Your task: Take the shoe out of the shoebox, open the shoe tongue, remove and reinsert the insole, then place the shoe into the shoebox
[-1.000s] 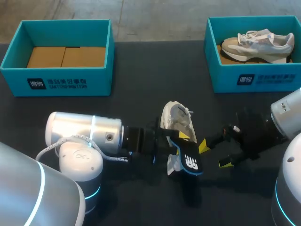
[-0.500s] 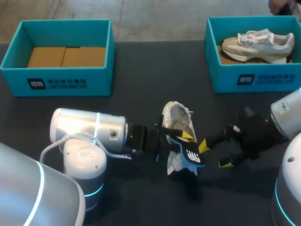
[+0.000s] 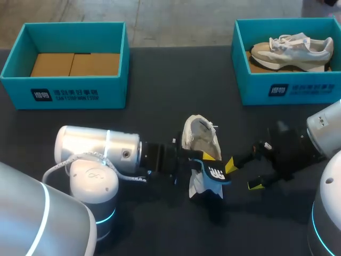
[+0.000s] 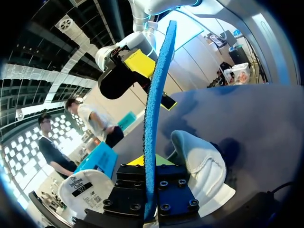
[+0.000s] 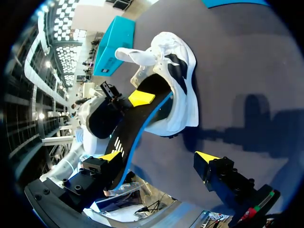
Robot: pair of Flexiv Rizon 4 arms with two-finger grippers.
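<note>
The left gripper (image 3: 204, 159) is clamped on a thin black insole with a blue underside (image 3: 216, 176). The left wrist view shows it edge-on, pinched between the two fingers and rising straight out ahead of them. Seen from overhead, the insole's long axis slants from the gripper toward the near right, so its free end points at the right gripper (image 3: 242, 175). That one is spread wide and holds nothing. It lies just right of the insole and is the nearer free tool. In its own wrist view the insole's end passes close by one finger, but I cannot tell if they touch. Just beside the left gripper, the white and cream sneaker (image 3: 200, 140) stands on the black table (image 3: 160, 96), between the two arms. Its long axis runs from the robot toward the far edge, but which end is the toe I cannot say. The insole's held end seems to sit at the shoe's opening. Well beyond are an empty teal cardboard shoebox (image 3: 69, 93) at far left and a second teal shoebox (image 3: 287, 88) at far right holding a grey and white sneaker (image 3: 293, 48).
</note>
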